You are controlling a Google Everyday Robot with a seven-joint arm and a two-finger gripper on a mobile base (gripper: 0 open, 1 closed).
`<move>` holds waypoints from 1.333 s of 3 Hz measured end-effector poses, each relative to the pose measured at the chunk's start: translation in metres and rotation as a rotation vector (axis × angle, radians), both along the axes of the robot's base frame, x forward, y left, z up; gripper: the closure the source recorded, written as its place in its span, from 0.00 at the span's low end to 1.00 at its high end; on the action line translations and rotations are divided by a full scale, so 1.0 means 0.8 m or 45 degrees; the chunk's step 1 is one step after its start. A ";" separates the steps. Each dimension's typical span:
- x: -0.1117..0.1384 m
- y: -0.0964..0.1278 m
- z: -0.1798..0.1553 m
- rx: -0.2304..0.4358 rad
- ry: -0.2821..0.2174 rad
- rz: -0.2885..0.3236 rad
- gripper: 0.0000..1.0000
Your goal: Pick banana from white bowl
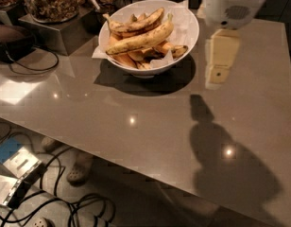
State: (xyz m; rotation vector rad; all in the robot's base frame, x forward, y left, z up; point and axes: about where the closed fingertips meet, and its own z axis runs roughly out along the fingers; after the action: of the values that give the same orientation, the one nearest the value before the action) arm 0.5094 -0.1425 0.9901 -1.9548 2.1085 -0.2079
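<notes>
The banana (141,39), long, yellow with brown speckles, lies across the top of several smaller, browner bananas in the white bowl (189,40), which is lined with white paper. The bowl stands on the grey table near its far side. My gripper (215,77), cream-coloured under a white arm housing, hangs above the table just right of the bowl, apart from it and the banana. Its shadow falls on the table in front of it.
A glass jar of nuts (50,1) on a metal box (55,34) stands left of the bowl. A black device (10,39) with a cable sits at the far left. The table's front edge (89,151) runs diagonally; cables and shoes lie on the floor below.
</notes>
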 end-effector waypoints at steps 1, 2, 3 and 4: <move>0.007 0.011 0.002 0.003 -0.023 0.017 0.00; 0.015 0.015 0.002 0.023 -0.021 0.039 0.00; 0.048 0.040 0.009 0.025 -0.024 0.082 0.00; 0.083 0.078 0.014 0.019 -0.025 0.158 0.00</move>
State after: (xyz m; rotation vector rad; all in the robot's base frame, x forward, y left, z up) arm 0.5760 -0.0798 1.0015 -2.0576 1.9632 -0.1863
